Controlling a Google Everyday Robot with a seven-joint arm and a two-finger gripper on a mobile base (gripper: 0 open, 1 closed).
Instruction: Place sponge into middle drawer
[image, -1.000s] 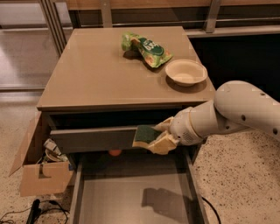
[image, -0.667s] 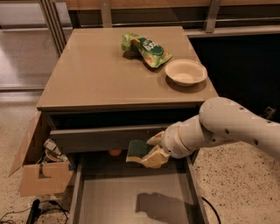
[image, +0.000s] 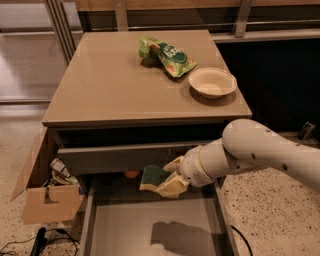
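Observation:
The sponge (image: 151, 176), dark green on top with a pale yellow layer beneath, is held in my gripper (image: 167, 180). The gripper's cream fingers are shut on it from the right. It hangs over the back part of the open middle drawer (image: 150, 230), a wide shallow grey tray with a flat floor, pulled out toward the front. My white arm (image: 260, 152) reaches in from the right. The arm's shadow lies on the drawer floor.
A closed grey drawer front (image: 120, 156) sits just above the sponge. A small orange object (image: 131, 174) lies at the drawer's back. On the tabletop are a green snack bag (image: 167, 54) and a pale bowl (image: 212, 82). A cardboard box (image: 45, 192) stands left.
My gripper has moved left and down with the sponge, from in front of the upper drawer panel to over the back of the open drawer.

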